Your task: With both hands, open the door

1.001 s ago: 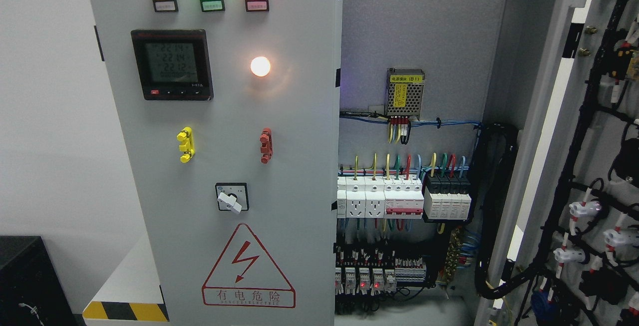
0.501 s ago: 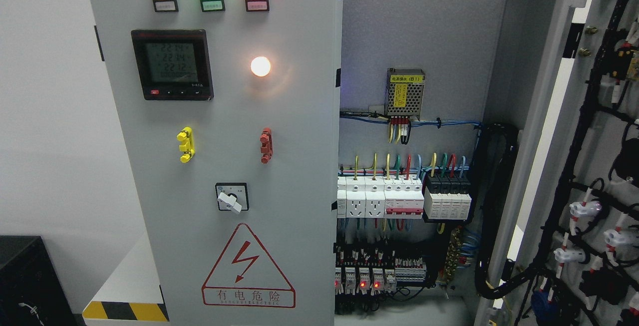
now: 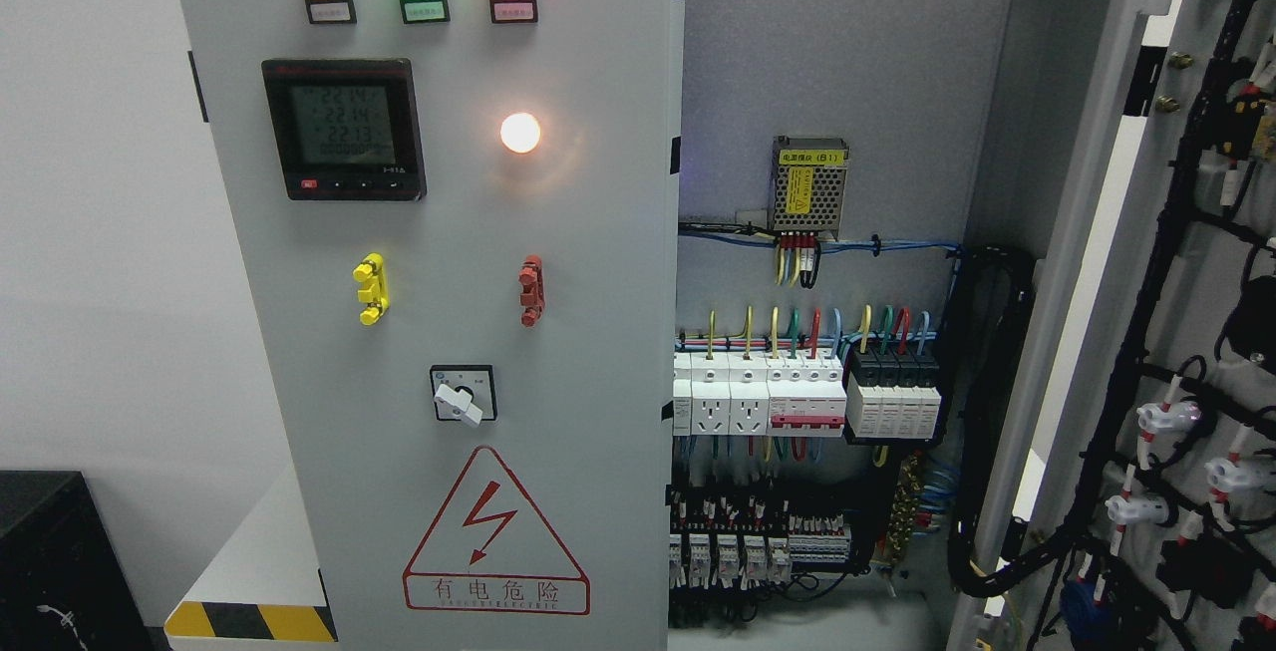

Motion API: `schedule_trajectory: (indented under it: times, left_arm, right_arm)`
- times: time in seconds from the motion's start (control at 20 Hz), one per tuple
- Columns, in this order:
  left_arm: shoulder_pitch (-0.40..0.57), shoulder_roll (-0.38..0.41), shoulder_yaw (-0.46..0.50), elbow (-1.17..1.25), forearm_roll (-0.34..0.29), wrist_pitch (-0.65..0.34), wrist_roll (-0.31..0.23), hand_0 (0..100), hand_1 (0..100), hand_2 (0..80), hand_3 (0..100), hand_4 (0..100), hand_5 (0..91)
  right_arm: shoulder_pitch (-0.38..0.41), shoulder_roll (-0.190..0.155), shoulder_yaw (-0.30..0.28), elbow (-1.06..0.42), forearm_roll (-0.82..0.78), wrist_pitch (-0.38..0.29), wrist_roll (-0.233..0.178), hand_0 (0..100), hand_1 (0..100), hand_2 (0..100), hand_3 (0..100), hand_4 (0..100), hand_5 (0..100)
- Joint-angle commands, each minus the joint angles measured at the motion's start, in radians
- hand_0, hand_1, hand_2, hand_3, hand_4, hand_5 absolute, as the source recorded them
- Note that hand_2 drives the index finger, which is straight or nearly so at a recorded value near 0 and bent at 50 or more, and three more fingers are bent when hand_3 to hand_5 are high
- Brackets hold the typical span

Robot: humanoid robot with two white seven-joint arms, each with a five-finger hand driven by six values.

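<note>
A grey electrical cabinet fills the head view. Its left door (image 3: pixel 558 232) is closed and carries three indicator lamps, a digital meter (image 3: pixel 343 129), a lit white lamp (image 3: pixel 520 133), a yellow handle (image 3: pixel 370 289), a red handle (image 3: pixel 531 290), a rotary switch (image 3: pixel 462 394) and a red warning triangle (image 3: pixel 495 536). The right door (image 3: pixel 1176 312) stands swung wide open at the picture's right, its inner side covered in black wiring. Between them the cabinet interior (image 3: pixel 817 402) shows breakers, sockets and coloured wires. Neither robot hand nor arm appears anywhere.
A black box (image 3: pixel 50 551) sits at the lower left. A white ledge with a yellow-black hazard stripe (image 3: pixel 249 621) runs beside the cabinet base. A white wall lies to the left.
The meter's digits have changed and the small red lights on the lower relays have gone dark. Doors have not moved.
</note>
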Motion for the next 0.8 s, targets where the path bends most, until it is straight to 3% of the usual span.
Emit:
schedule_trajectory:
  times: [0.0, 0.15, 0.3, 0.6, 0.75]
  left_arm:
    - [0.011, -0.01, -0.003, -0.001, -0.001, -0.001, -0.009, 0, 0, 0.0, 0, 0, 0.0]
    - [0.003, -0.016, -0.005, -0.001, -0.003, -0.001, -0.009, 0, 0, 0.0, 0, 0, 0.0]
    - [-0.002, -0.024, -0.005, 0.0, -0.003, -0.001, -0.01, 0, 0, 0.0, 0, 0, 0.0]
    - [-0.002, -0.028, -0.003, 0.0, -0.003, -0.001, -0.009, 0, 0, 0.0, 0, 0, 0.0]
    - [-0.002, -0.028, -0.003, -0.001, -0.003, -0.001, -0.009, 0, 0, 0.0, 0, 0, 0.0]
  right_arm:
    - [-0.034, -0.003, 0.088, -0.267, 0.004, 0.018, 0.008, 0, 0, 0, 0, 0, 0]
    - [-0.13, -0.003, 0.083, -0.269, -0.003, 0.082, 0.008, 0, 0, 0, 0, 0, 0]
    - [-0.23, 0.0, 0.091, -0.269, -0.003, 0.089, 0.007, 0, 0, 0, 0, 0, 0]
    - [-0.238, 0.006, 0.095, -0.384, -0.003, 0.093, 0.007, 0, 0, 0, 0, 0, 0]
    - [-0.294, 0.012, 0.097, -0.392, -0.007, 0.145, 0.008, 0, 0, 0, 0, 0, 0]
